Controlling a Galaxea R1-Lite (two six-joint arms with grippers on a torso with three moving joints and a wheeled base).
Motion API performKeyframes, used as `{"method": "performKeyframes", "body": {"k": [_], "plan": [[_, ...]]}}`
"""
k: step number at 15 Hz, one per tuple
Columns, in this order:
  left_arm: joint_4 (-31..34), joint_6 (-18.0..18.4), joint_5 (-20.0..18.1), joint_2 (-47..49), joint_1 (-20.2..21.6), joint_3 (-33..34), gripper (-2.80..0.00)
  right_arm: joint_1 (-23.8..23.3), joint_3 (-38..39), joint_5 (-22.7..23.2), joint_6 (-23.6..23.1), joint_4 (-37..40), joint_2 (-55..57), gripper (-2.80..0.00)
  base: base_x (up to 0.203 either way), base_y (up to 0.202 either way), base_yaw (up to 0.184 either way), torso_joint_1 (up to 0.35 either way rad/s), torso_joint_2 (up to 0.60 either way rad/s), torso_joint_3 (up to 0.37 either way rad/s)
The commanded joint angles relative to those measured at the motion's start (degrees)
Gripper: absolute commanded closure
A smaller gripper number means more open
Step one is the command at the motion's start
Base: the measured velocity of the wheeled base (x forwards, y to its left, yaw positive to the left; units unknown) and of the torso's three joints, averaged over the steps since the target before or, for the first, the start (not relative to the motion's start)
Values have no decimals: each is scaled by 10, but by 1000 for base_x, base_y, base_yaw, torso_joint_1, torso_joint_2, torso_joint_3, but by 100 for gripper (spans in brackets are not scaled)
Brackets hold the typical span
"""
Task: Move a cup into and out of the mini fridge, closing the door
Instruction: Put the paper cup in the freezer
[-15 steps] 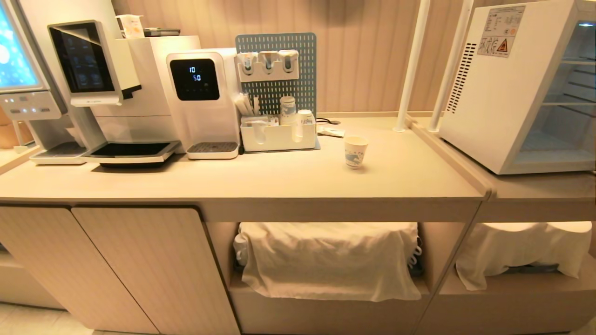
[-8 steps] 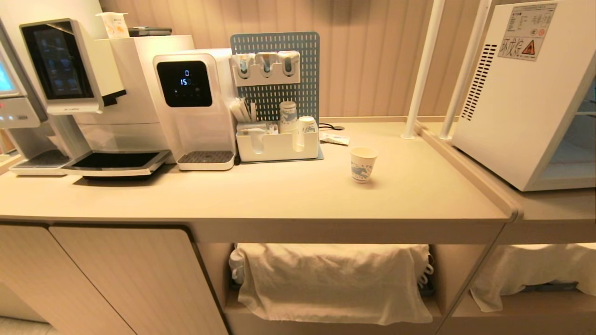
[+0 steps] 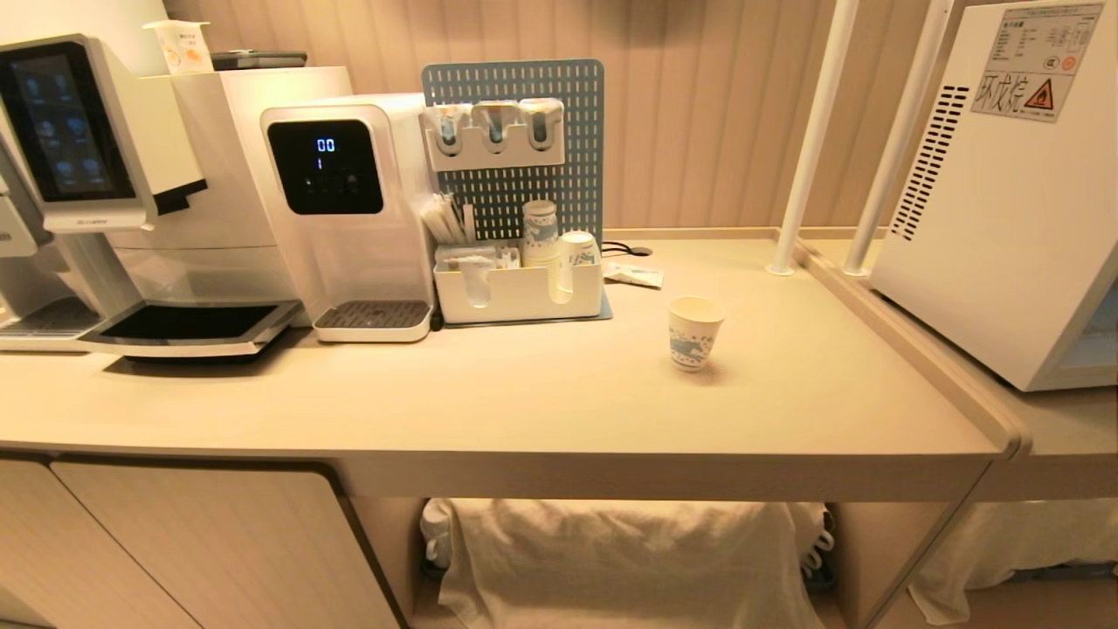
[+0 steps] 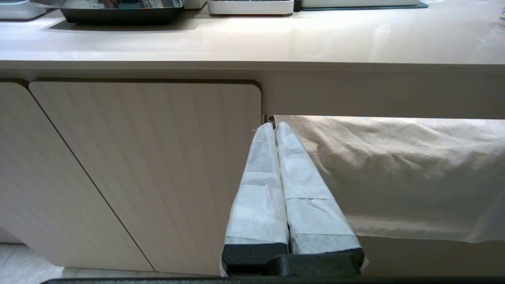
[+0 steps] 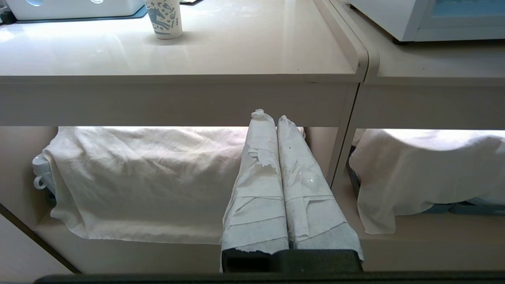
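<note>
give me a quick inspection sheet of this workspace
surface: beige counter, no spills seen
job's things: cup upright on the counter, apart from the mini fridge on the lower ledge; door partly visible
clutter: white organizer with stacked cups, water dispenser, coffee machine
grippers: left tool and right tool shut, empty, below counter level
cables: dark cord at the wall
surroundings: cloth-covered shelves

Water dispenser (image 3: pixel 341 210) display reads "00", "1"; mini fridge (image 3: pixel 1004 192) label unreadable
</note>
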Motion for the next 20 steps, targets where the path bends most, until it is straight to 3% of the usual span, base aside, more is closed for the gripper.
{"method": "performKeyframes", "body": {"k": [1, 6, 8, 15, 18, 20], "plan": [[0, 0, 0, 1, 0, 0, 0, 0, 0, 1, 0, 0, 0, 0, 0, 0, 0, 0, 0, 0], [0, 0, 0, 1, 0, 0, 0, 0, -19, 7, -3, 6, -1, 0, 0, 0, 0, 0, 0, 0], [0, 0, 0, 1, 0, 0, 0, 0, -37, 14, 11, 62, -1, 0, 0, 0, 0, 0, 0, 0], [2, 5, 0, 0, 0, 0, 0, 0, -36, 8, 38, 62, -1, 0, 0, 0, 0, 0, 0, 0], [3, 3, 0, 0, 0, 0, 0, 0, -84, 46, 46, 93, 1, 0, 0, 0, 0, 0, 0, 0], [3, 2, 0, 0, 0, 0, 0, 0, -170, 68, 48, 159, 24, 0, 0, 0, 0, 0, 0, 0]]}}
